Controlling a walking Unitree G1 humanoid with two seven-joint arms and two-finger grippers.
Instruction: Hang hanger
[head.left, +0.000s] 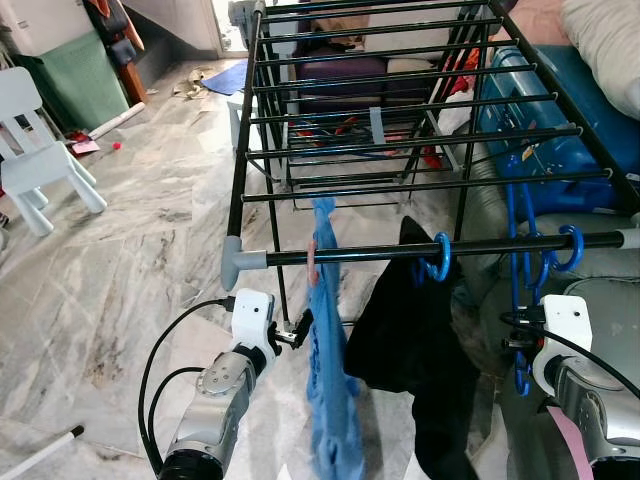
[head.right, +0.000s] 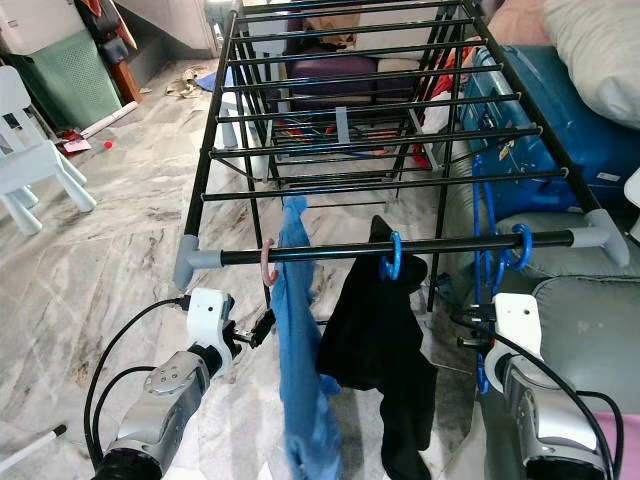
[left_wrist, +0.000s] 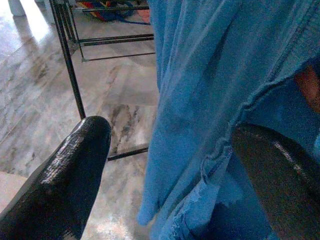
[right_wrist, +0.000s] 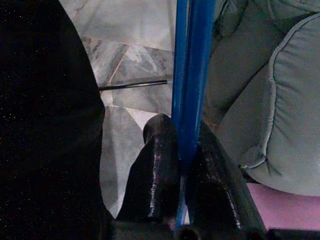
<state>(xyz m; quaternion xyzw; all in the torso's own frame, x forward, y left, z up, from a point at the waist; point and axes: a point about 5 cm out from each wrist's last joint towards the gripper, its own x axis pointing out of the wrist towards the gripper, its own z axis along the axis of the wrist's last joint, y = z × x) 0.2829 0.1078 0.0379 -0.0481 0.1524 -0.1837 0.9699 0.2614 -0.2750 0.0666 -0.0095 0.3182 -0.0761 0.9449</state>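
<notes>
A black drying rack stands before me, its front rail (head.left: 380, 253) running across at chest height. A blue garment (head.left: 328, 380) hangs from it on a pink hook (head.left: 312, 262), and a black garment (head.left: 410, 340) hangs on a blue hook (head.left: 437, 258). My left gripper (head.left: 295, 333) is open just left of the blue garment, whose cloth (left_wrist: 210, 100) lies beyond the fingers (left_wrist: 75, 170). My right gripper (head.left: 515, 335) is shut on the bar of a blue hanger (right_wrist: 192, 75) below the rail's right end. Blue hooks (head.left: 568, 247) sit over the rail there.
A grey sofa (head.right: 590, 310) presses close on the right, with a blue case (head.left: 560, 110) behind it. A white child's chair (head.left: 40, 160) and a green hamper (head.left: 70, 80) stand at the far left. A white stick (head.left: 40, 452) lies on the marble floor.
</notes>
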